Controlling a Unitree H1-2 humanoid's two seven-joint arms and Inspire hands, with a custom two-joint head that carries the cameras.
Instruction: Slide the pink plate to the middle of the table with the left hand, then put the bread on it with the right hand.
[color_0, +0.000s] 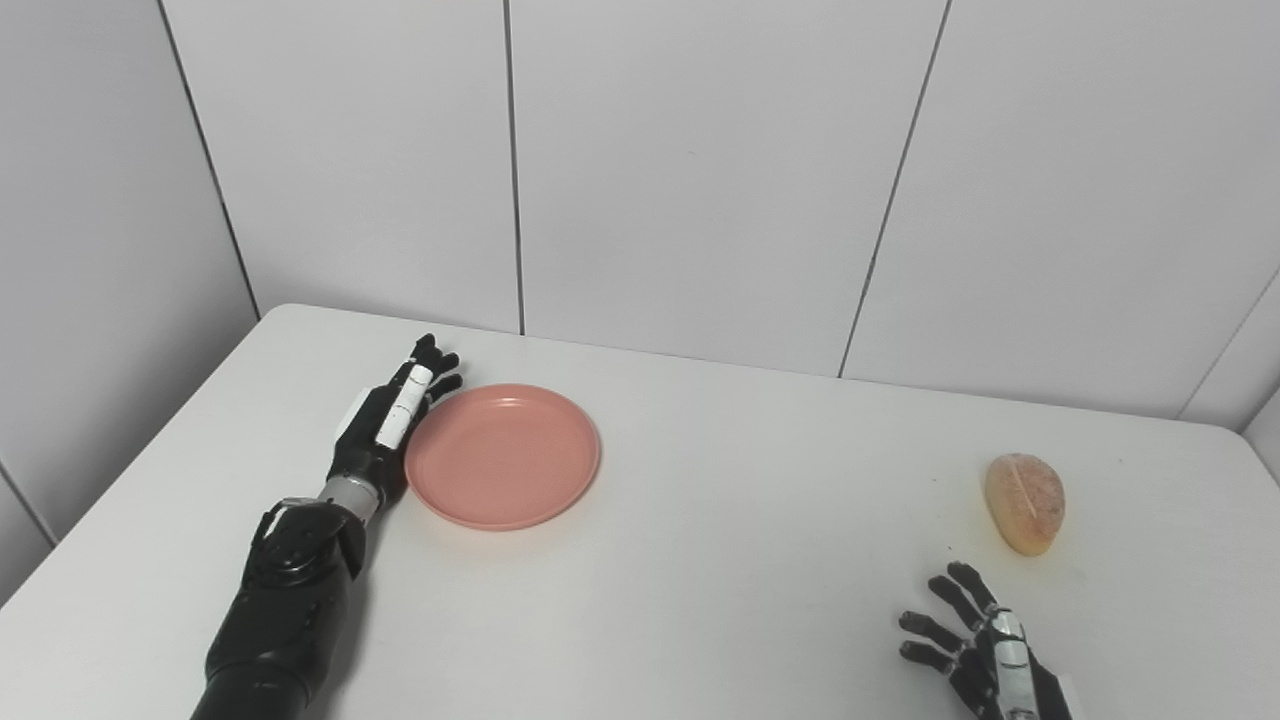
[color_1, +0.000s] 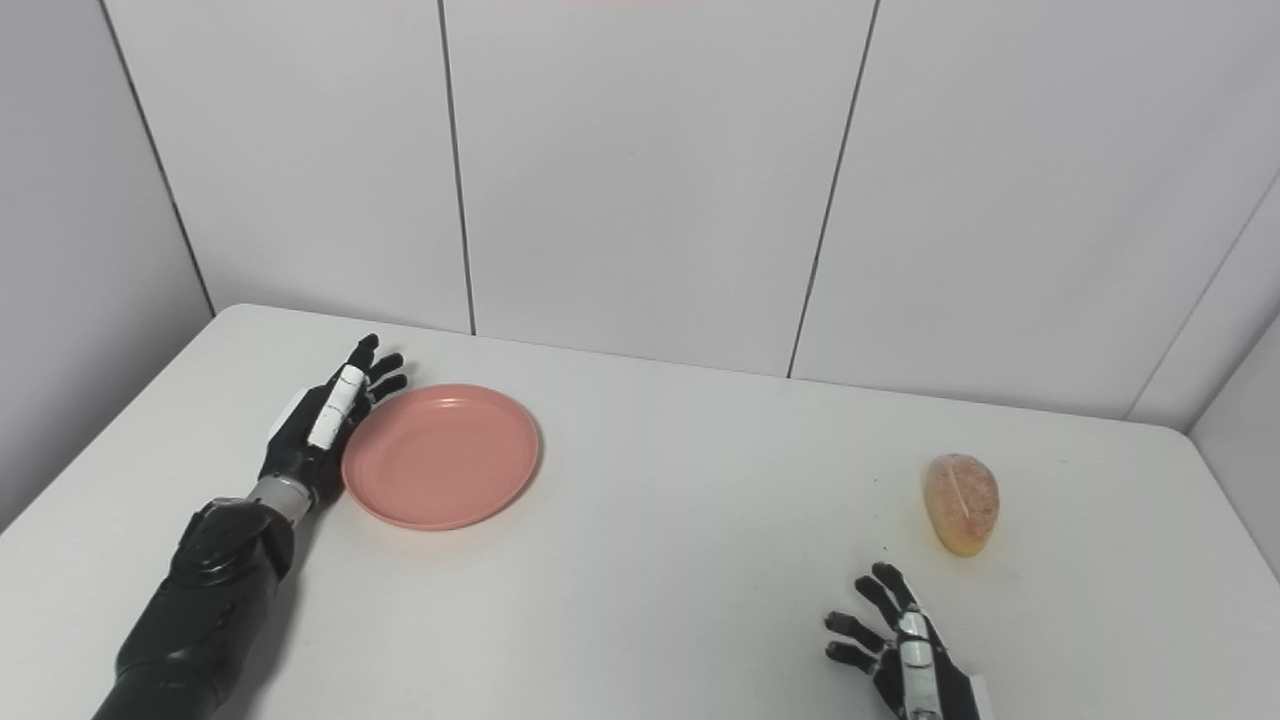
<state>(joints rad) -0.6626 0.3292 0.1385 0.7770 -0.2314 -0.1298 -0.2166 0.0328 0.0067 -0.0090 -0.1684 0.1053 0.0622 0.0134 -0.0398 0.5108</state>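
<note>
While the pink plate still lay at about nine o'clock on the white tabletop, well short of the middle, the left hand was seen laid flat against its nine-o'clock rim, fingers extended and gripping nothing. The bread was pictured at three o'clock, well apart from the plate, with the right hand held near it at five o'clock, fingers spread and empty. A push placed off-centre on the rim could be judged likely to spin the plate or let it slip away from the hand. The rounded loaf might also be rolled off by an early contact.
</note>
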